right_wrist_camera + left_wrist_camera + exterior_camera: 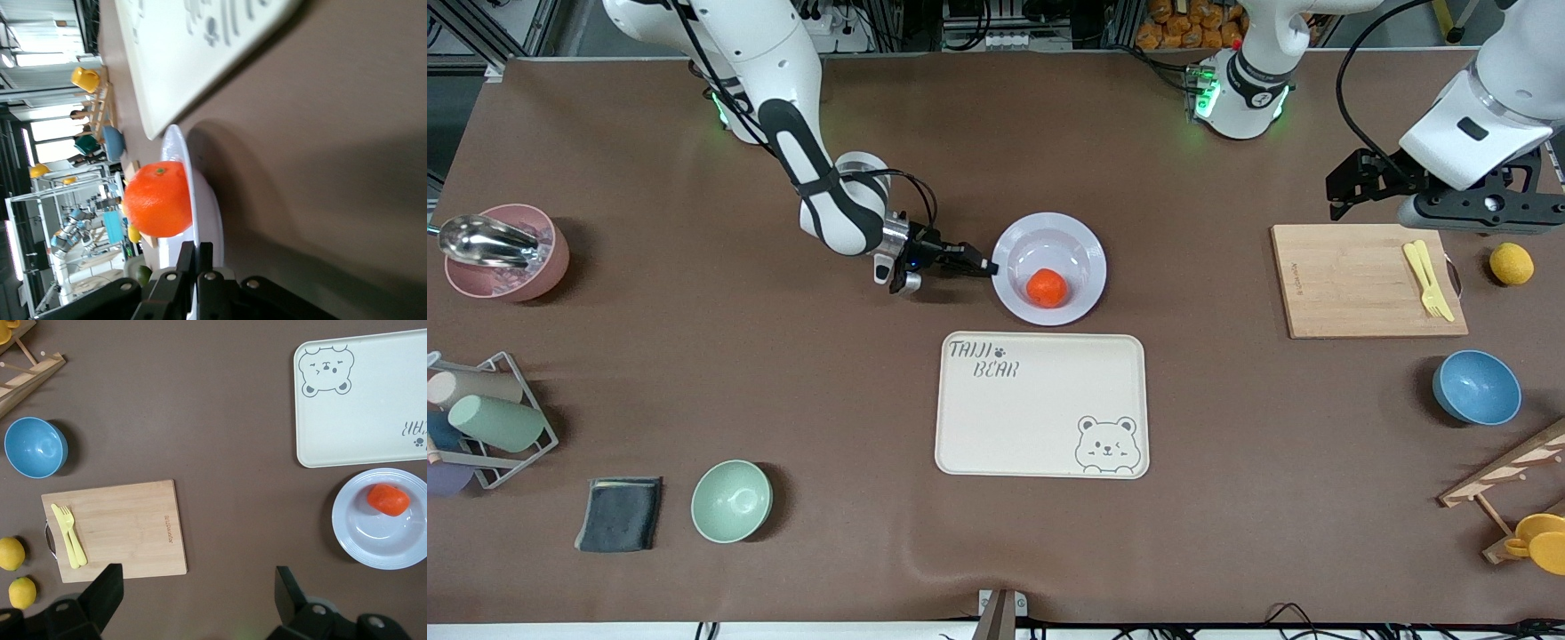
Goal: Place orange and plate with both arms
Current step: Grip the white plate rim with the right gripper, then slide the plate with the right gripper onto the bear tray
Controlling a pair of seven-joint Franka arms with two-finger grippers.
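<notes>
The pale plate (1089,244) lies mid-table, just farther from the front camera than the bear tray, with the orange (1047,287) resting in it. My right gripper (989,266) is low at the plate's edge toward the right arm's end, shut on the rim. The right wrist view shows its fingers (196,257) pinching the thin rim of the plate (207,207), with the orange (159,199) just past them. My left gripper (1352,187) hangs open and empty above the table beside the cutting board. The left wrist view (199,587) shows bare table between its fingers, and the plate (353,533) and orange (388,499) lie apart from it.
A cream bear tray (1040,404) lies beside the plate, nearer the front camera. Toward the left arm's end are a cutting board (1352,284) with yellow cutlery (1427,278), a lemon (1511,263) and a blue bowl (1476,387). A green bowl (731,500), a pink bowl (507,253) and a cup rack (480,418) stand toward the right arm's end.
</notes>
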